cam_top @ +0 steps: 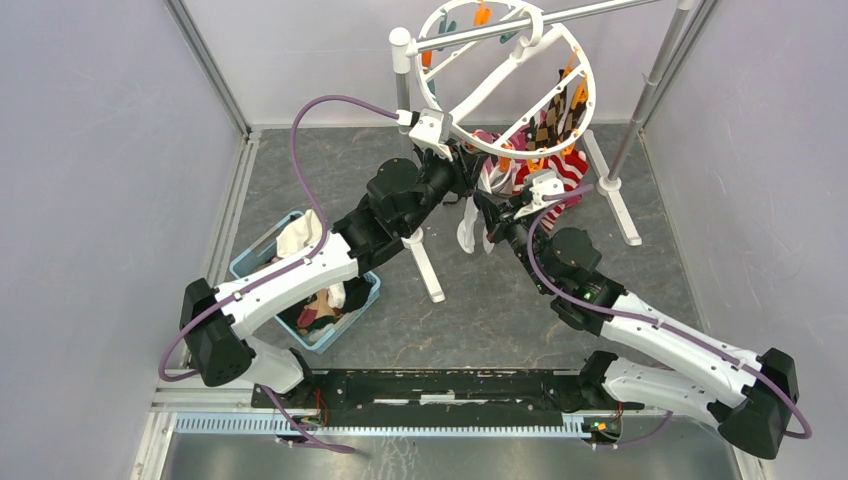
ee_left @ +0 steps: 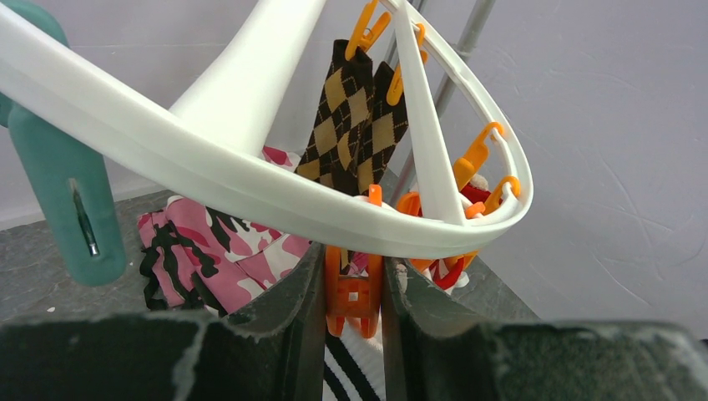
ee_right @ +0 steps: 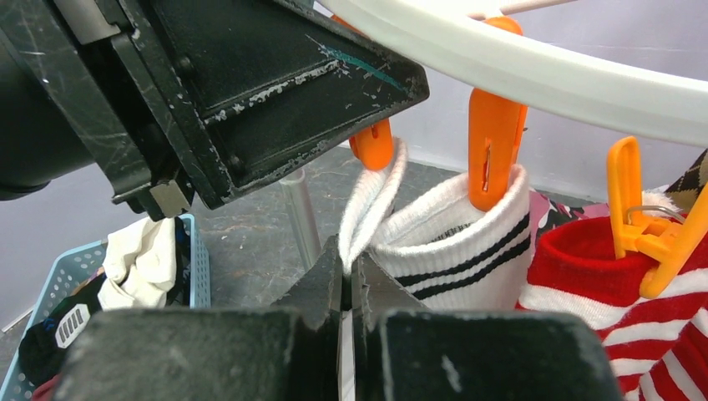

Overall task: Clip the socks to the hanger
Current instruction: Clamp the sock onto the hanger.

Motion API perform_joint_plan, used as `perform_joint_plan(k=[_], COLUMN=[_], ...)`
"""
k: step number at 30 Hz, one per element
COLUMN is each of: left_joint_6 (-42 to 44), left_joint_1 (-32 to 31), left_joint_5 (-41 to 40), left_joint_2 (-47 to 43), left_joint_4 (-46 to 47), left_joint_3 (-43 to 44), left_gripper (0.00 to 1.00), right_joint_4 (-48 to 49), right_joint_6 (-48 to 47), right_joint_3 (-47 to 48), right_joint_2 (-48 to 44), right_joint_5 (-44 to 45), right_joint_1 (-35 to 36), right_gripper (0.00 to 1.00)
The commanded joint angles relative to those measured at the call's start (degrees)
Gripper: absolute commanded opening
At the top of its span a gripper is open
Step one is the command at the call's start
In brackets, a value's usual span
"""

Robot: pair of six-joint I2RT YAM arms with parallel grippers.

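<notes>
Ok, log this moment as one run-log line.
phase: clipping sock | left gripper: squeezing orange clothespin on hanger | right gripper: pinching white sock cuff, raised to that clothespin

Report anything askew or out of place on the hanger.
The socks crowd the near-right side of the hanger, while its far clothespins hang bare: a lopsided load. A pink camouflage cloth sits among the socks.

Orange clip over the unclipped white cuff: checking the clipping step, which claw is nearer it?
Left. The left claw is shut on the clip; the right claw is just below, pinching the cuff.
</notes>
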Motion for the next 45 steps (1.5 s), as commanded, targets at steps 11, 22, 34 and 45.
perform_joint_plan(k=[11, 22, 34, 45], left_joint_6=[0.49, -0.41, -1.33, -2.01], left_joint_1=[-0.36, -0.3, -0.29, -0.29], left_joint_5=[-0.58, -0.42, -0.27, -0.14], left_joint_2=[-0.08, -0.26, -0.34, -0.24], left_joint_4=[-0.16, -0.7, -1.05, -1.06], left_joint_3=[3.23, 3.64, 3.57, 3.5], left_gripper=[0.02, 0.02, 0.02, 0.02], right_joint_4=[2.54, 0.83, 3.47, 6.45], right_joint_6=[-2.71, -5.05, -11.49, -15.99], right_joint_3=[4.54, 5.19, 5.21, 3.86], right_joint_2=[1.1, 2.89, 2.74, 2.54], right_joint_5=[-0.89, -1.38, 0.85, 0.05], right_joint_1=[0.23, 0.4, 0.41, 0.44], right_gripper=[0.0, 0.0, 0.0, 0.0])
